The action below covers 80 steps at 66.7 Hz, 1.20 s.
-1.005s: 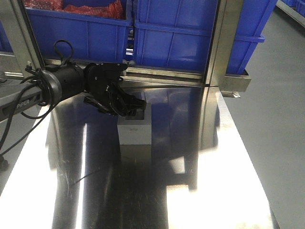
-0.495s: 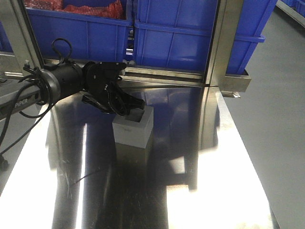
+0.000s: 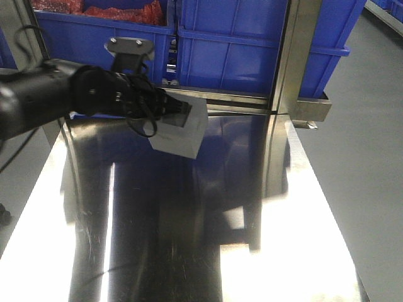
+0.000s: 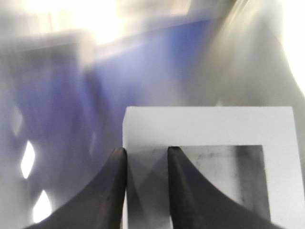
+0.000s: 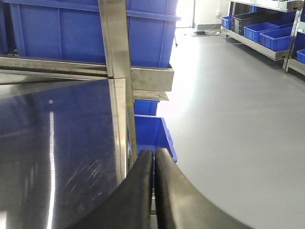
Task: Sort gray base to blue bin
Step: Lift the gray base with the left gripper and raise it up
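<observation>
Carrying step, as it seems: holding the gray base [image 3: 182,129] in the upper left-middle of the front view, tilted, and apparently clear of the steel table [image 3: 189,239]. Gripped by the left gripper [image 3: 169,111], pinched onto one wall of the block. In the left wrist view, one of the fingers [image 4: 188,191] inside the square recess, the other outside, with that wall squeezed between. Hard to judge how firm, with the background blurred there.

Next, probably: raise higher and forward, over the rim of the blue bin [image 3: 233,56] at the upper centre, then release above its inside. Needs more height first, being at present below that rim, just before the shelf rail [image 3: 227,100]. Needs also a steady wrist; held by one thin wall only and tilted, so perhaps liable to turn or slip. No view into the bin from here.

Around: a second blue crate [image 3: 101,44] at the upper left with red things [image 3: 126,9] in it; no telling for sure which of the two to use. A steel post [image 3: 293,63] right of centre, close to the path if swinging right. Right gripper [image 5: 154,155] at the bottom centre of its own view, fingers pressed together, holding nothing, beside the table edge, with one more low blue crate [image 5: 152,131] just beyond.
</observation>
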### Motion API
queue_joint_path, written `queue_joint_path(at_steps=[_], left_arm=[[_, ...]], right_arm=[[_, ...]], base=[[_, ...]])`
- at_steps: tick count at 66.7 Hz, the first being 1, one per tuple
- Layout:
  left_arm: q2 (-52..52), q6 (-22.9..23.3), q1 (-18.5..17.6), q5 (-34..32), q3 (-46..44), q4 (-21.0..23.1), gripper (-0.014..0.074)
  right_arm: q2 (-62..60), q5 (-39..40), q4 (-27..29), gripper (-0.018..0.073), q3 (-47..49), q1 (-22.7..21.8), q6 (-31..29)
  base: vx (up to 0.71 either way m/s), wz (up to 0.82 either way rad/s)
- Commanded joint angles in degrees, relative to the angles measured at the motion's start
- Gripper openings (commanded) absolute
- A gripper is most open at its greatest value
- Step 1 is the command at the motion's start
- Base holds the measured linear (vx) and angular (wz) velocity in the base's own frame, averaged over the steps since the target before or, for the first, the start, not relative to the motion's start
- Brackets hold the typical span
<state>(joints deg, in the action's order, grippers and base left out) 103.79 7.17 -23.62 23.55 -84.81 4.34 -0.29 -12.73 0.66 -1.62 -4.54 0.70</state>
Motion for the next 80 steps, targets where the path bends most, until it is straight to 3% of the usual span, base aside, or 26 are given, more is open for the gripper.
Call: queue_joint_path(at_steps=[1, 51, 80], left_arm=[[-8.82, -0.53, -0.2, -9.27, 3.94, 0.25, 0.0001], [-56.02, -0.79, -0.2, -26.16, 45.92, 0.25, 0.0002], [-80.02, -0.68, -0.2, -26.46, 59.91, 0.75, 0.0002]], right_arm=[[1.03, 4.13, -0.25, -0.0005, -0.09, -0.14, -0.7], [1.03, 4.13, -0.25, -0.0005, -0.09, -0.14, -0.7], [1.03, 4.13, -0.25, -0.0005, -0.09, -0.14, -0.7]], base=[[0.0, 0.0], [0.0, 0.0], [0.0, 0.0]])
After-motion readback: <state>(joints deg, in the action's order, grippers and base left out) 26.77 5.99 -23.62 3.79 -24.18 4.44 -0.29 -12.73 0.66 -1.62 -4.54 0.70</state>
